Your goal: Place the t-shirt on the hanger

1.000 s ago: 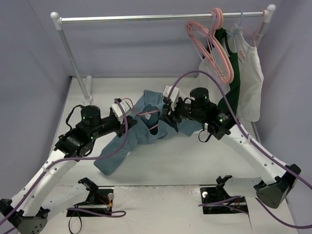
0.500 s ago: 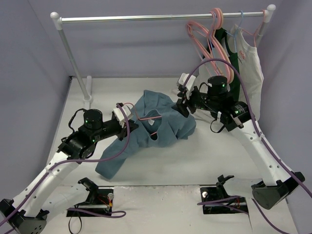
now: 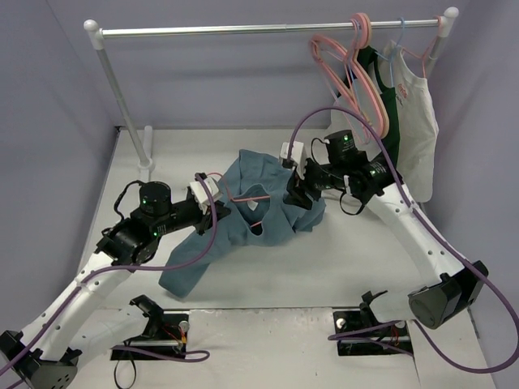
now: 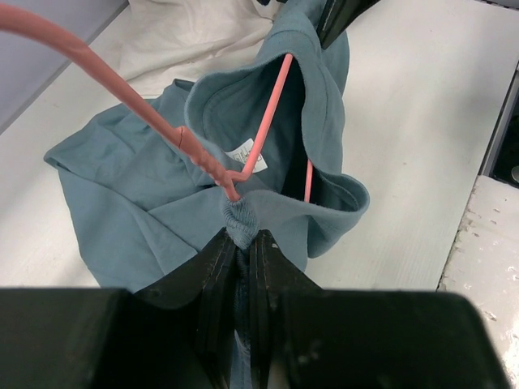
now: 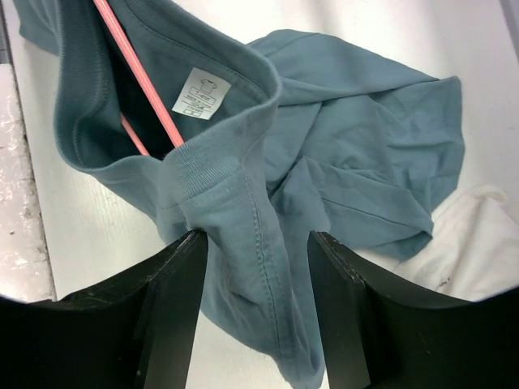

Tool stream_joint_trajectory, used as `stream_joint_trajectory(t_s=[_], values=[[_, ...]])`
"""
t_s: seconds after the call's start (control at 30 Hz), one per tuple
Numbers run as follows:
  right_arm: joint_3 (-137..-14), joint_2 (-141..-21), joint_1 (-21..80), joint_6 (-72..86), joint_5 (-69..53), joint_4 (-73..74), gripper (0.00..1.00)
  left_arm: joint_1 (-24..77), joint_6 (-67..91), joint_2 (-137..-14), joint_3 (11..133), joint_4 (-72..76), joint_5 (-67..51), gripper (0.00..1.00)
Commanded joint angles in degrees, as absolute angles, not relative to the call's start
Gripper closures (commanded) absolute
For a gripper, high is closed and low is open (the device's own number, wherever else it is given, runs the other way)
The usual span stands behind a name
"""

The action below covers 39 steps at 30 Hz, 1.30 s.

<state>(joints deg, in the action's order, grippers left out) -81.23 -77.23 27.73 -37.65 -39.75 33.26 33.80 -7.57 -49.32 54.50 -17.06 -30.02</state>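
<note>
**Your left fingers (image 4: 215,275) clench the t-shirt (image 3: 259,207) collar; your right fingers (image 5: 174,300) stand released.**
The t-shirt lies bunched at the middle of the surface (image 3: 324,267), with the pink hanger (image 4: 268,113) threaded through its neck opening. Your right fingers straddle a collar fold, spread apart without squeezing it.

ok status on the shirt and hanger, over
Left gripper shut on t-shirt collar. Right gripper open, astride the shoulder seam. Hanger partly inside neck hole, shirt bunched up.
</note>
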Motion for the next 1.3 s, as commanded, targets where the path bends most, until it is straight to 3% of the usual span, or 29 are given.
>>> stream_joint_trajectory(t_s=[0.0, 0.37, 0.67, 0.8, 0.87, 1.0, 1.17, 1.27], values=[[-83.94, -78.13, 27.33, -39.64, -43.94, 32.78, 0.47, 34.19, -9.14, -48.16, 57.48, -12.92, -32.25, 1.0], [-82.18, -79.01, 27.42, -40.78, -47.81, 33.14, 0.54, 34.19, -10.81, -49.92, 59.85, -14.24, -34.01, 1.0], [-81.21, -79.72, 27.86, -40.96, -50.62, 33.22, 0.69, 34.19, -12.22, -52.12, 62.31, -15.03, -35.42, 1.0], [-80.68, -79.37, 27.86, -40.96, -50.71, 32.52, 0.93, 34.1, -12.48, -52.65, 62.84, -15.2, -35.77, 1.0], [-80.16, -78.49, 27.86, -40.87, -50.36, 31.47, 1.0, 34.19, -12.92, -52.74, 63.1, -15.82, -35.16, 1.0], [-77.88, -75.42, 27.51, -40.17, -48.08, 27.87, 1.0, 34.19, -14.5, -52.03, 63.11, -17.57, -31.56, 1.0], [-76.38, -72.42, 26.46, -39.46, -47.02, 25.05, 1.0, 34.1, -16.17, -50.1, 61.44, -17.49, -24.97, 0.83], [-76.29, -71.81, 26.02, -39.2, -45.62, 24.35, 1.0, 34.1, -16.87, -49.57, 61.26, -18.1, -21.72, 0.81]])
